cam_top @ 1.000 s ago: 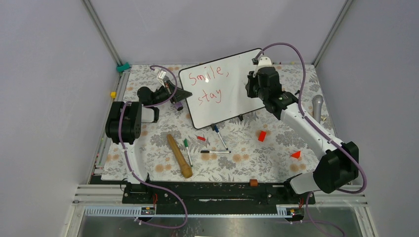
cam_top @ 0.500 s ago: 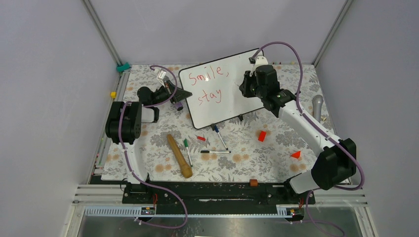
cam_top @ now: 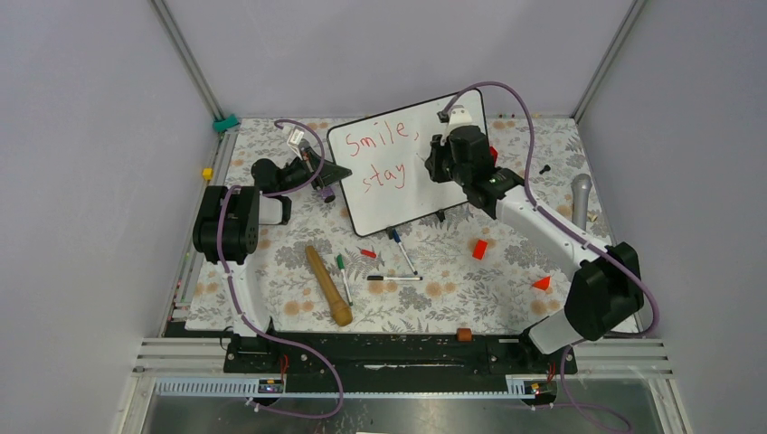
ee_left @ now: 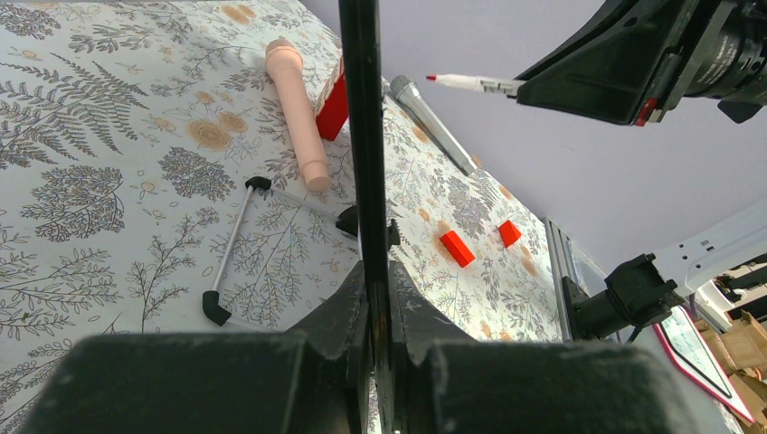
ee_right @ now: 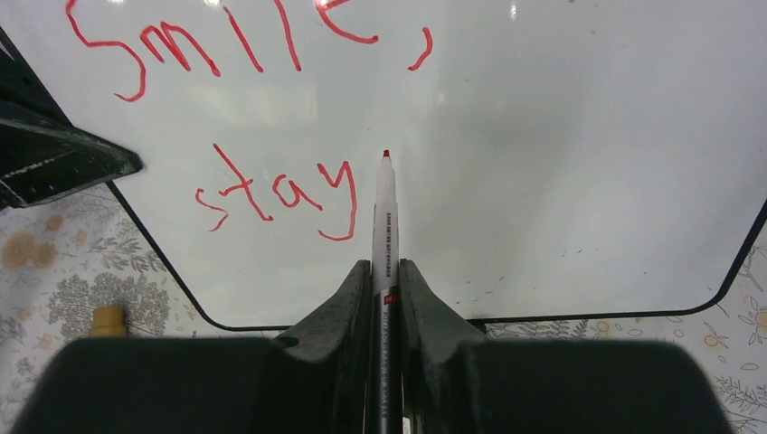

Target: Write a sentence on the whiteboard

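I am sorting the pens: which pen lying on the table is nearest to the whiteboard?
The blue-capped pen, just below the whiteboard; the green pen and the black pen lie farther off.

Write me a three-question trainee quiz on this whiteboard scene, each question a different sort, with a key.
1. Multiple choice: the right end effector holds A) an eraser, B) a red-tipped marker, C) a spoon.
2. True or false: the sentence on the whiteboard already includes "hopeful".
3. Fill in: the left end effector is shut on the whiteboard's black ____.
Key: 1 B; 2 false, it reads only "Smile, stay"; 3 frame.
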You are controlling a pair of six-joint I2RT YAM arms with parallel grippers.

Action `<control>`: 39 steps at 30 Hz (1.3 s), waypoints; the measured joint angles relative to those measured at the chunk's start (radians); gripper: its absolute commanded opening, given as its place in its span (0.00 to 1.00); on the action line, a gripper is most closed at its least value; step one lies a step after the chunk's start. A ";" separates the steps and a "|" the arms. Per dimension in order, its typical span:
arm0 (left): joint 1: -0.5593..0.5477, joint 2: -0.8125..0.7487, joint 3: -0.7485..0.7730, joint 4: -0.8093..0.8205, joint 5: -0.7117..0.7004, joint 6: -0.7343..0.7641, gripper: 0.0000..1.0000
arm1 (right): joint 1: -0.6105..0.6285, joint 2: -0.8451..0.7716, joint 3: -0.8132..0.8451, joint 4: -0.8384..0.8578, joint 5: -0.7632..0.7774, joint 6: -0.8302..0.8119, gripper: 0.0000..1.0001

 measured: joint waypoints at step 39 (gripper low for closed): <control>0.001 0.000 0.000 -0.004 -0.003 -0.001 0.00 | 0.021 0.170 0.126 -0.056 0.073 -0.073 0.00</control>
